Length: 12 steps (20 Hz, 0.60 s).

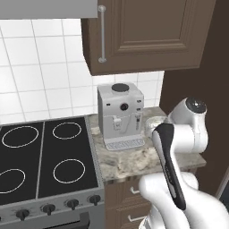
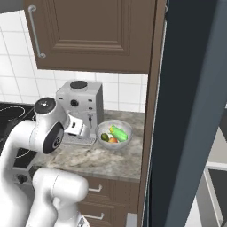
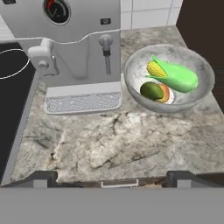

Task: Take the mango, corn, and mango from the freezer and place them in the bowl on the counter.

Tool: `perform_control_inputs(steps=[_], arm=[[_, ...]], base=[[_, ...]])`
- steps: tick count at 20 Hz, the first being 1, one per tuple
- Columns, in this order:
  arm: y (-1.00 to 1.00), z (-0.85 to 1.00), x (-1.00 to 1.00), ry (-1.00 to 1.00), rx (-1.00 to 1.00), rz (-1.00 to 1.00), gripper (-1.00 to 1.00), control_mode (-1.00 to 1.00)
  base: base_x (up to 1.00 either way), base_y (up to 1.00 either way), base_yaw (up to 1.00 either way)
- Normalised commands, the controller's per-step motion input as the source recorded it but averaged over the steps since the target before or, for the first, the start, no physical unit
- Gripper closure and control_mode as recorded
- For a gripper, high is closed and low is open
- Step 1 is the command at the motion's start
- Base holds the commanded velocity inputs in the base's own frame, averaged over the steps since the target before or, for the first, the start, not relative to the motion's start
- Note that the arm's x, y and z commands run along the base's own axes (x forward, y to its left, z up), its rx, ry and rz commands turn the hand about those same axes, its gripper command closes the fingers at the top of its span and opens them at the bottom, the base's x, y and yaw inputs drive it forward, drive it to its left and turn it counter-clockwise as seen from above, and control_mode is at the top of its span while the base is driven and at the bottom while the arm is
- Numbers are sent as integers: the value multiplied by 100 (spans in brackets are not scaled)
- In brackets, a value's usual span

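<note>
The whitish speckled bowl (image 3: 199,65) (image 2: 124,126) stands on the marbled counter (image 3: 113,135) (image 2: 95,159), right of the coffee machine. In it lie the corn (image 3: 173,75) (image 2: 119,133), in its green husk, a green mango (image 3: 151,90) (image 2: 105,137) and an orange-red mango (image 3: 165,93) (image 2: 113,140) side by side. My gripper (image 3: 112,178) hovers over the counter's front edge, short of the bowl and to its left. It is open, with nothing between its fingertips (image 3: 43,177). The freezer's dark blue-grey door (image 2: 190,111) stands open at the right. The bowl's rim (image 1: 154,121) peeks out behind my arm.
A grey coffee machine (image 3: 76,48) (image 1: 120,116) (image 2: 80,108) stands close beside the bowl. A black stovetop (image 1: 44,156) adjoins the counter on the left. Brown wall cabinets (image 1: 147,36) hang overhead, and drawers with silver handles (image 2: 95,189) sit below.
</note>
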Motion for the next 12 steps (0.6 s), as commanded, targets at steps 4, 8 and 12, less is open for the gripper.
perform_control_inputs(steps=[4,8,12], arm=[[0,99,-48,0,0,-2,-100,-100],[0,94,-48,0,0,0,-100,-100],[0,53,-98,-4,0,-5,-100,-100]], base=[[0,0,0],[0,0,0],[0,0,0]])
